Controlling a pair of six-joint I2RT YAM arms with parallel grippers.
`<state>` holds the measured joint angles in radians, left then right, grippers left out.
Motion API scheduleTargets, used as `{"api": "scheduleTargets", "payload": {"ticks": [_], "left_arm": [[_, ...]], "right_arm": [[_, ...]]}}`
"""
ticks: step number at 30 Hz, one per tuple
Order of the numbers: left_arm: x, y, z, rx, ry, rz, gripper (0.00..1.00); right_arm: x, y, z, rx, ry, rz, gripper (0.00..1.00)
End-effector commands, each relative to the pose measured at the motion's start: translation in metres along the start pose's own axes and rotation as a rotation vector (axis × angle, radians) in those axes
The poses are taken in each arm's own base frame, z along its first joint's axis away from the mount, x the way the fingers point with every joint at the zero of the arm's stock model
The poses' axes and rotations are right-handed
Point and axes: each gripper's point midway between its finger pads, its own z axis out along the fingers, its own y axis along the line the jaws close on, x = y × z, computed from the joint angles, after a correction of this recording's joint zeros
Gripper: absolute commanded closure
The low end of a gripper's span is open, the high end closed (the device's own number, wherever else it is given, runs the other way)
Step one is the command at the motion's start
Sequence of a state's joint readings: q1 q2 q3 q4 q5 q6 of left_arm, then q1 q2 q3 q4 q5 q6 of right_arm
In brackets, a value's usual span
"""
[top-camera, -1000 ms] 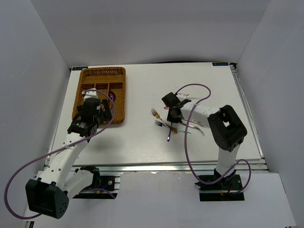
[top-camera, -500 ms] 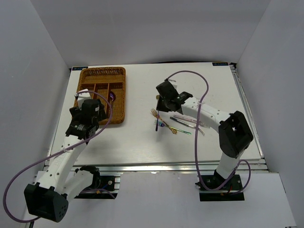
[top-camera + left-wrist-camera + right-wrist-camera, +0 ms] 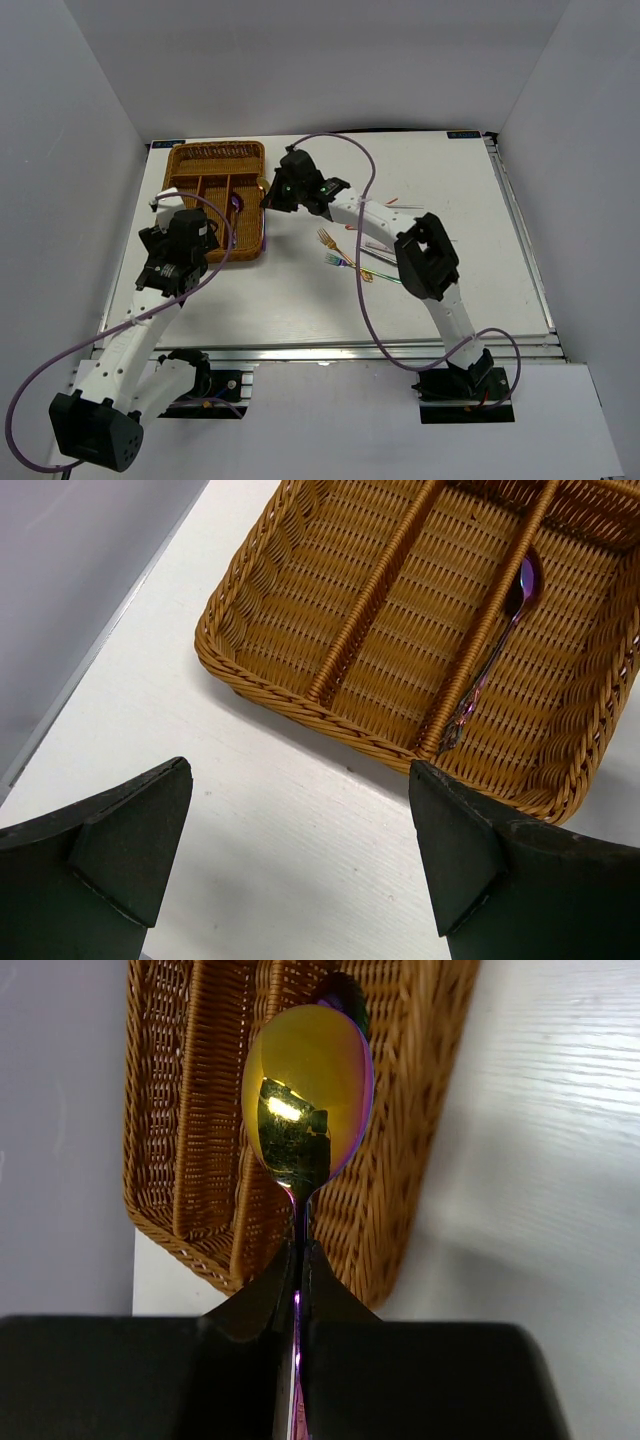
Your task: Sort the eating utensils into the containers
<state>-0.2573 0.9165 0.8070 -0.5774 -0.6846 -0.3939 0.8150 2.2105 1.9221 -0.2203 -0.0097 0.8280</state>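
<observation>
The brown wicker tray (image 3: 215, 149) lies at the table's far left. One purple-rainbow spoon (image 3: 497, 650) lies in its right long slot. My right gripper (image 3: 272, 196) hangs over the tray's right edge, shut on the handle of a second iridescent spoon (image 3: 307, 1090), whose bowl points out over the tray (image 3: 170, 1110). My left gripper (image 3: 195, 232) is open and empty over bare table just short of the tray's near end (image 3: 300, 705). A gold fork (image 3: 330, 241), a rainbow fork (image 3: 340, 260) and thin chopsticks (image 3: 392, 203) lie at mid-table.
The right arm stretches across the table's middle from its base to the tray. White walls stand close on the left, back and right. The tray's crosswise slot (image 3: 215, 153) is at its far end.
My right gripper has swung left from the utensil pile to the tray's right edge, carrying the spoon. My left gripper has shifted only slightly to the left.
</observation>
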Motion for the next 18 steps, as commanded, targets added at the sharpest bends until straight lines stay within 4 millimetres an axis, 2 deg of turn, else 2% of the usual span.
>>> {"api": "scheduleTargets", "payload": {"ticks": [1,3,4,5,7,11,13,17,18], "left_arm": [[-0.014,0.001,-0.006,0.001,-0.033,-0.032,0.02],[-0.015,0.000,-0.007,0.011,-0.036,-0.036,0.02],[-0.015,0.000,-0.007,0.012,-0.036,-0.036,0.02],[-0.016,0.000,-0.008,0.015,-0.038,-0.038,0.02],[-0.016,-0.001,-0.008,0.021,-0.038,-0.039,0.02],[-0.014,-0.006,-0.008,0.049,-0.028,-0.034,0.02],[-0.013,-0.008,-0.008,0.057,-0.024,-0.032,0.02],[-0.012,-0.010,-0.008,0.072,-0.021,-0.030,0.02],[-0.012,-0.011,-0.008,0.080,-0.019,-0.029,0.02]], "right_arm": [[-0.014,0.043,0.009,-0.176,-0.024,0.028,1.00],[-0.011,0.046,0.027,-0.215,-0.023,0.026,1.00],[-0.021,0.061,0.026,-0.254,-0.041,0.022,1.00],[-0.015,0.054,0.039,-0.247,-0.027,0.028,1.00],[-0.020,0.064,0.043,-0.272,-0.039,0.040,1.00],[-0.011,0.050,0.062,-0.259,-0.031,0.071,1.00],[-0.012,0.050,0.067,-0.266,-0.049,0.072,0.99],[-0.005,0.043,0.077,-0.259,-0.035,0.075,0.91],[-0.005,0.043,0.078,-0.259,-0.033,0.072,0.83]]}}
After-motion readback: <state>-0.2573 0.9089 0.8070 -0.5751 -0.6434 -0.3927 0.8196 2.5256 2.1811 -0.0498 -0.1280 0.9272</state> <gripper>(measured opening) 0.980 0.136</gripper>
